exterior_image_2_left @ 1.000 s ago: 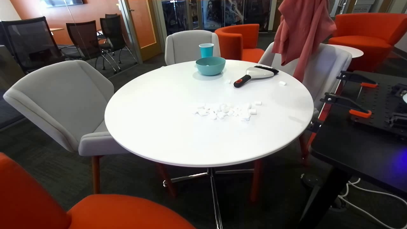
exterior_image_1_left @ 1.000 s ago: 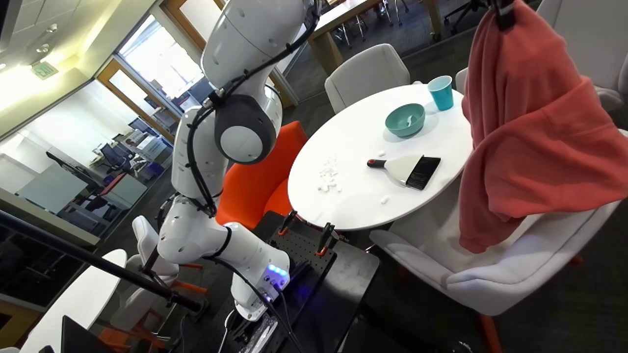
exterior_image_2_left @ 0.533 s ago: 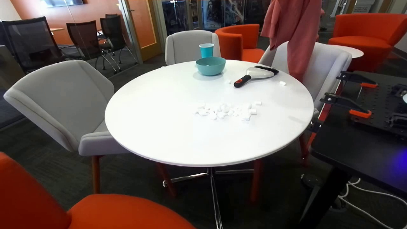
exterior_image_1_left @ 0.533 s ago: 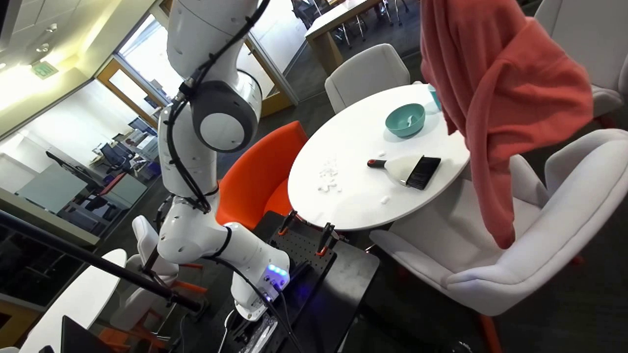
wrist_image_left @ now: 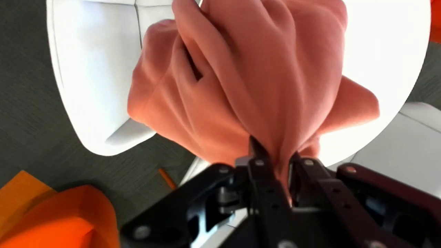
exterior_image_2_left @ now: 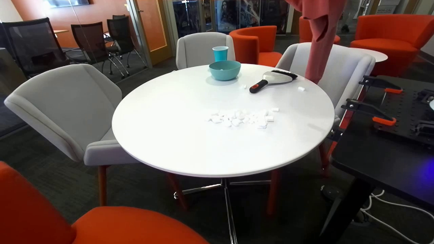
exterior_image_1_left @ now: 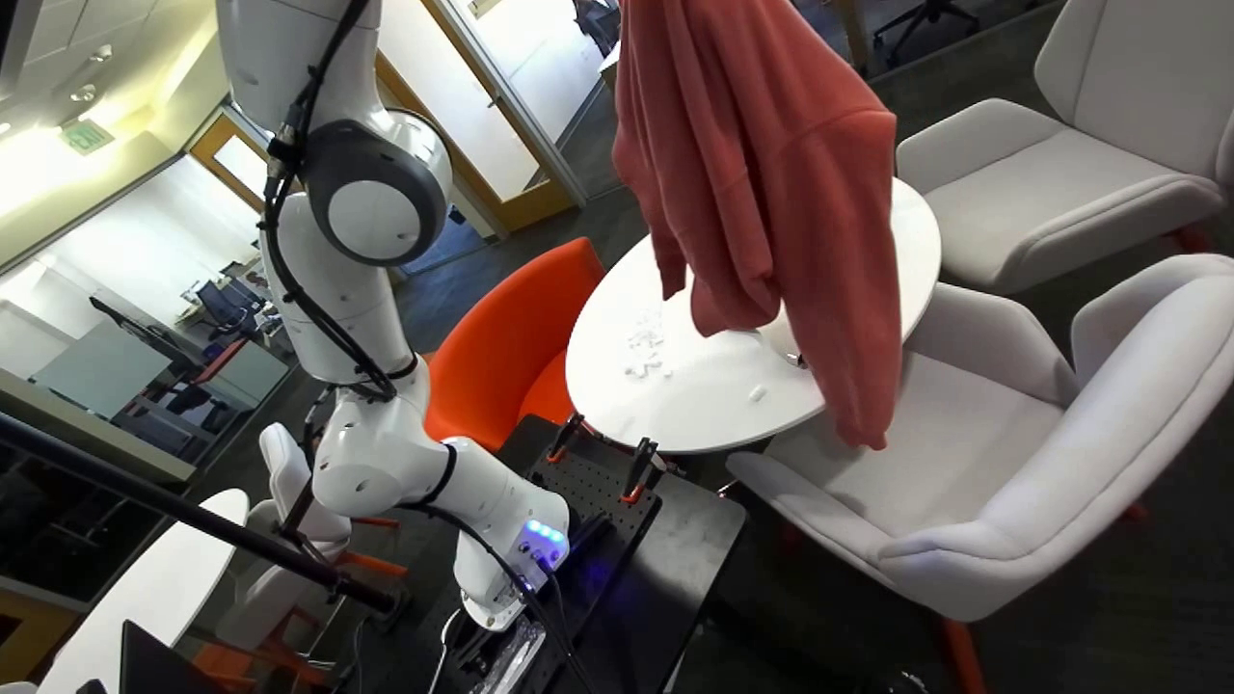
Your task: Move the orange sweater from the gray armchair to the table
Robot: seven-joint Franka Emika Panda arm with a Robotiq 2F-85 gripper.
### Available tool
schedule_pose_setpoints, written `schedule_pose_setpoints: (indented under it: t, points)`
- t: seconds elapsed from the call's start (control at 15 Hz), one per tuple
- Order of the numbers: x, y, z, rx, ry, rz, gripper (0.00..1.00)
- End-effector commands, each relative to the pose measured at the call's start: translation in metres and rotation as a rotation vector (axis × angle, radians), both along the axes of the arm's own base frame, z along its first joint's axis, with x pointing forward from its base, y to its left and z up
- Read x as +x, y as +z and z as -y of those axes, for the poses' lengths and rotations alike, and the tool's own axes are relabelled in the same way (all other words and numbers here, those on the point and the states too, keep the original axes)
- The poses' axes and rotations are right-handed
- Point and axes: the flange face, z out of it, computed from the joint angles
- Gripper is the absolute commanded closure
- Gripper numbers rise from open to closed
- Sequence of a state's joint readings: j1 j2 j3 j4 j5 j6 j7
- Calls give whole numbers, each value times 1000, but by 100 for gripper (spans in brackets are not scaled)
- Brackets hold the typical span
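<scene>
Gripper (wrist_image_left: 277, 156) observed pinching a gathered fold of the orange sweater (exterior_image_1_left: 762, 164), which hangs at the edge of the table (exterior_image_1_left: 689, 410) beside the gray armchair (exterior_image_1_left: 950, 453); contact between sweater and table cannot be determined. The table bears a teal bowl (exterior_image_2_left: 224, 71), a blue cup (exterior_image_2_left: 220, 53), a brush (exterior_image_2_left: 276, 78) and scattered white pieces (exterior_image_2_left: 239, 116).

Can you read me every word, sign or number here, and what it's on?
"EXIT": greenish rectangular sign up by the ceiling.
Maybe "NOR-CAL", too blurred to be sure: pale rectangular panel in the background.
Dark rectangular posters: any writing is too small to read.
I can read no numbers.
</scene>
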State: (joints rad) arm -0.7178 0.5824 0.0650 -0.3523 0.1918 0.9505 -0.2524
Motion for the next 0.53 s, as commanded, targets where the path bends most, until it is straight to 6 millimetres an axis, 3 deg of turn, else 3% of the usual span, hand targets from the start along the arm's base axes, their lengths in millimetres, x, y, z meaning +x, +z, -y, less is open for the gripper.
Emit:
schedule_pose_setpoints:
  t: [0.0,0.47]
  points:
    - [15,19,-44,-24,144,47,97]
    - [68,33,-152,-10,422,146,97]
